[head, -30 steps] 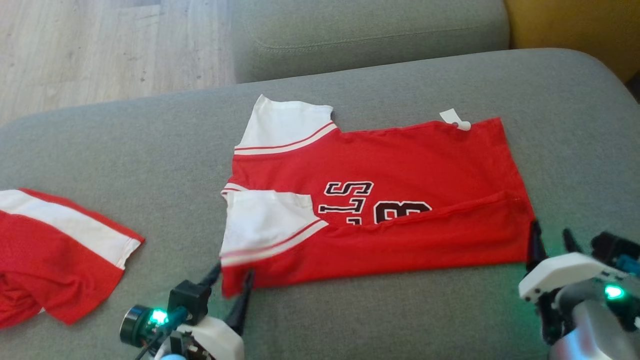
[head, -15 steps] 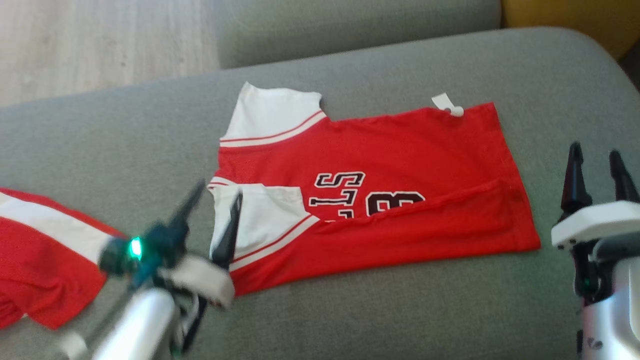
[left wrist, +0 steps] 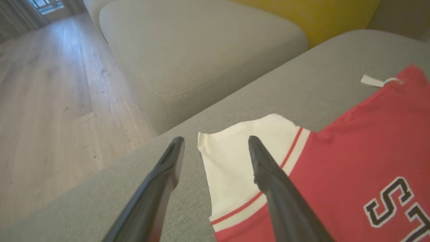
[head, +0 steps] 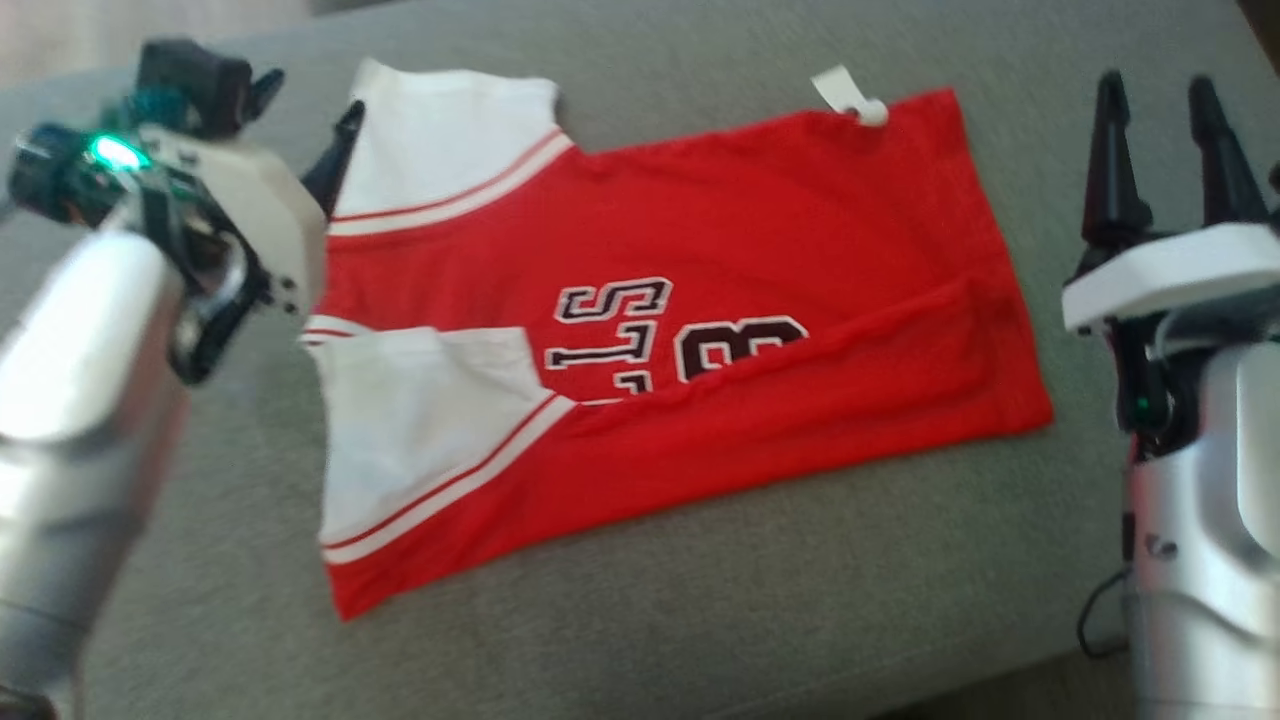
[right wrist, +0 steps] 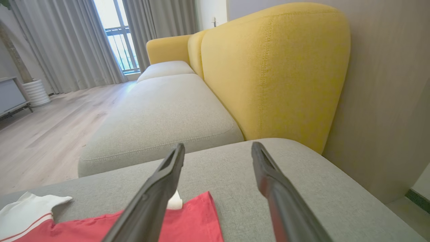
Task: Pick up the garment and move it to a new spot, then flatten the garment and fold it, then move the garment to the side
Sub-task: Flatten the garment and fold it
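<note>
Hovering wide open and empty, your left hand [head: 308,98] and right hand [head: 1152,85] flank the garment [head: 720,230] on the grey sofa cushion [head: 700,620].
You have the red garment lying flat, its near long edge folded over so the black lettering is half covered, with a white tag [head: 848,97] at its far right corner. Your left hand's fingers straddle the outer edge of the far white sleeve [left wrist: 231,154]; whether they touch the cloth cannot be told. Your right hand stands just beyond the hem, over bare cushion.
</note>
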Controlling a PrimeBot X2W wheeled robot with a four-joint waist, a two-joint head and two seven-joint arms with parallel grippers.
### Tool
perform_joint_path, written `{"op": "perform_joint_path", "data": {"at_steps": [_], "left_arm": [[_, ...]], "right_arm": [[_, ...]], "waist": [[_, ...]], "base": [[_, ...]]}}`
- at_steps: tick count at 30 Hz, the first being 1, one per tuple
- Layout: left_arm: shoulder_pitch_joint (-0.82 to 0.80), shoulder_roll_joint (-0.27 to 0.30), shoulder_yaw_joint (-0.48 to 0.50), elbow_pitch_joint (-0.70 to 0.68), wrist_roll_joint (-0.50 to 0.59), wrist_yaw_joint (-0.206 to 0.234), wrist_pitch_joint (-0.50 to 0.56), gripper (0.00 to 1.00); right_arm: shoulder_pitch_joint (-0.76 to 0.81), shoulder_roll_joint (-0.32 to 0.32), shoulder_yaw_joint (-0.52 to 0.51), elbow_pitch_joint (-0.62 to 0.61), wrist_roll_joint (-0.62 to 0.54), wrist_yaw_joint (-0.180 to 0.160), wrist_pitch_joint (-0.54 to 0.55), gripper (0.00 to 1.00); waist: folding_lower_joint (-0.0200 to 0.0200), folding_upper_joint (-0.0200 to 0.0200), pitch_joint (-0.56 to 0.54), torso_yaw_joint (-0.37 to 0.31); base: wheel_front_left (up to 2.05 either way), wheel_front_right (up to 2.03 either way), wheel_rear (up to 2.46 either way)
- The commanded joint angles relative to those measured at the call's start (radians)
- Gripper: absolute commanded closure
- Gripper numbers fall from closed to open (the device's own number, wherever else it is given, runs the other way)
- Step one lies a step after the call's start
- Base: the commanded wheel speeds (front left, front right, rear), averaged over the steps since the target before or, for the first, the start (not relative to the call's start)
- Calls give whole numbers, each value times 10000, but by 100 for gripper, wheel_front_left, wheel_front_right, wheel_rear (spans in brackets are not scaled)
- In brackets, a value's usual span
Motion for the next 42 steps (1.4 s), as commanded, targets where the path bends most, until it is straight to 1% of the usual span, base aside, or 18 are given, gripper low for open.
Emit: {"op": "perform_joint_path", "data": {"at_steps": [1,6,10,14,18,24,28,29,30,32,35,39,40,42], "left_arm": [[-596,535,142,-170,-163,-14,212,0],[-1828,1300,-906,408,-1281,-20,1275,0],[-2590,1742,-1363,955,-1807,-21,1492,0],[-3168,2047,-1708,1594,-2070,-21,1584,0],[-3504,2129,-1905,2041,-2586,-22,1694,0],[-3811,2201,-2284,2371,-3239,-22,2018,0],[-3876,2228,-2525,2582,-3776,-22,2662,0],[-3890,2235,-2637,2633,-4055,-22,3098,32],[-3906,2239,-2698,2618,-4166,-22,3256,100],[-3933,2239,-2809,2546,-4346,-22,3419,100],[-3987,2148,-2885,2460,-4455,-22,3088,100],[-4022,1914,-2968,2226,-4409,-22,1941,100],[-4022,1914,-2968,2226,-4409,-22,1941,100],[-4025,1752,-3088,2001,-4277,-23,1177,100]], "right_arm": [[-355,-37,290,-299,96,67,-94,0],[-854,-37,751,-345,403,67,-315,0],[-1230,-37,1014,-452,502,67,-421,0],[-1533,-37,1234,-607,643,67,-466,0],[-1654,-37,1377,-735,714,67,-495,0],[-1660,-37,1289,-709,692,67,-535,0],[-1655,-37,1294,-711,690,67,-558,0],[-1671,-37,1257,-727,673,67,-547,0],[-1682,-37,1232,-738,664,67,-541,0],[-1699,-37,1176,-753,624,67,-529,0],[-1729,-37,1068,-729,483,67,-466,0],[-1861,-37,1041,-613,80,67,-243,0],[-1861,-37,1041,-613,80,67,-243,0],[-1954,-37,1041,-491,-259,67,-70,0]], "waist": [[-3,0,565,-557],[-3,0,1332,-1078],[-3,0,1829,-1414],[-3,0,2235,-1721],[-3,0,2505,-1919],[-3,0,2715,-2039],[-3,0,2773,-2094],[-3,0,2788,-2097],[-3,0,2796,-2090],[-3,0,2795,-2049],[-3,0,2712,-1879],[-3,0,2436,-1525],[-3,0,2436,-1525],[-3,0,2235,-1253]], "base": [[0,0,0],[0,0,0],[0,0,0],[0,0,0],[0,0,0],[0,0,0],[0,0,0],[0,0,0],[0,0,0],[0,0,0],[0,0,0],[0,0,0],[0,0,0],[0,0,0]]}}
